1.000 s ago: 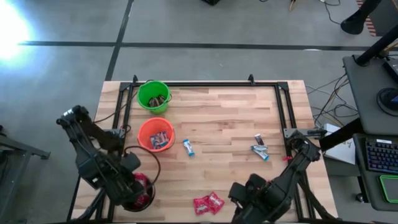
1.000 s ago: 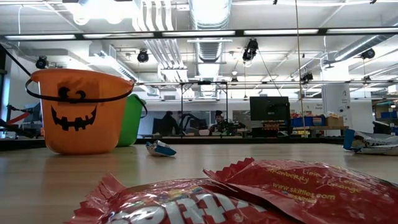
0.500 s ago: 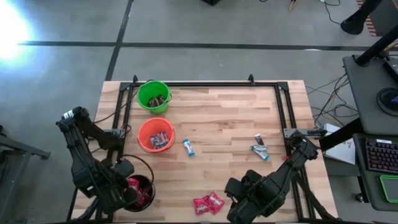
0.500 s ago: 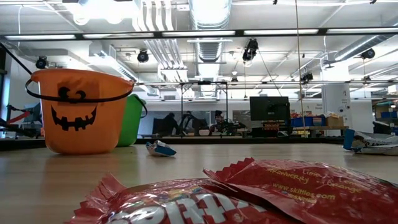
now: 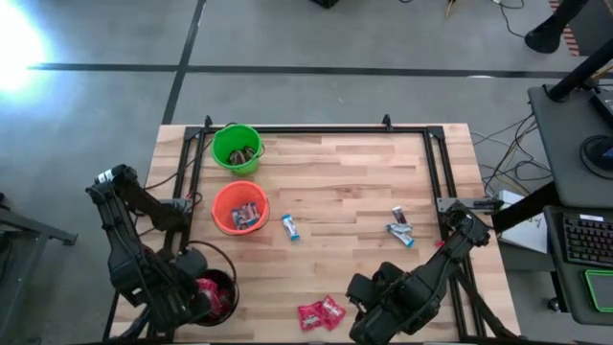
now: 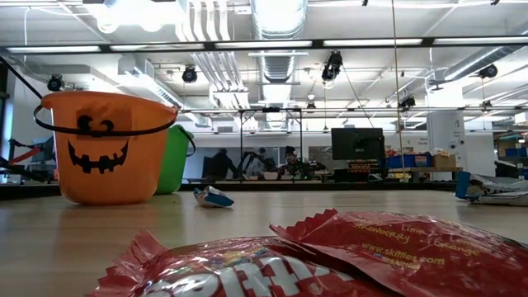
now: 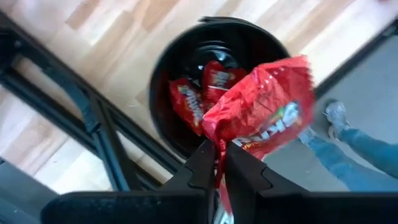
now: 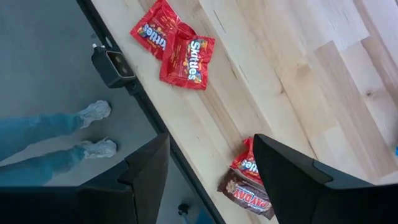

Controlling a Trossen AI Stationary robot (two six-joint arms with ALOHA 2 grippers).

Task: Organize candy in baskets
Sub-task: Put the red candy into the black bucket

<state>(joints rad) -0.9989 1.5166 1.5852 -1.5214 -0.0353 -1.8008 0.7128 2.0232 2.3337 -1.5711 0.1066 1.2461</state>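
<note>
**Over the black bucket, a red packet in the left pincer**

At the near left corner of the table (image 5: 345, 182), the left pincer (image 7: 221, 163) hangs above the black bucket (image 7: 186, 68), its two fingers pinched tight on the corner of a crinkled red candy packet (image 7: 267, 106). More red packets (image 7: 198, 93) already lie at the bottom of that bucket (two at least, from what the wrist view gives). From above, the black bucket (image 5: 213, 292) sits partly under the arm, with red showing inside.

Farther back along the left side stands the orange bucket (image 5: 239, 208), a jack-o'-lantern face on its wall in the low view, with wrapped sweets inside. Behind it is the green bucket (image 5: 237, 148), holding dark-wrapped pieces.

The right pincer (image 8: 211, 168) waits over the near edge of the table, its fingers standing wide apart and holding nothing. Near it lie two red packets (image 5: 321, 312), touching each other. A blue-and-white sweet (image 5: 290, 227) rests just beside the orange bucket, and a small cluster of wrapped sweets (image 5: 401, 227) lies towards the right rail. A person's jeans and shoes (image 8: 56, 134) show on the floor beyond the table edge.
</note>
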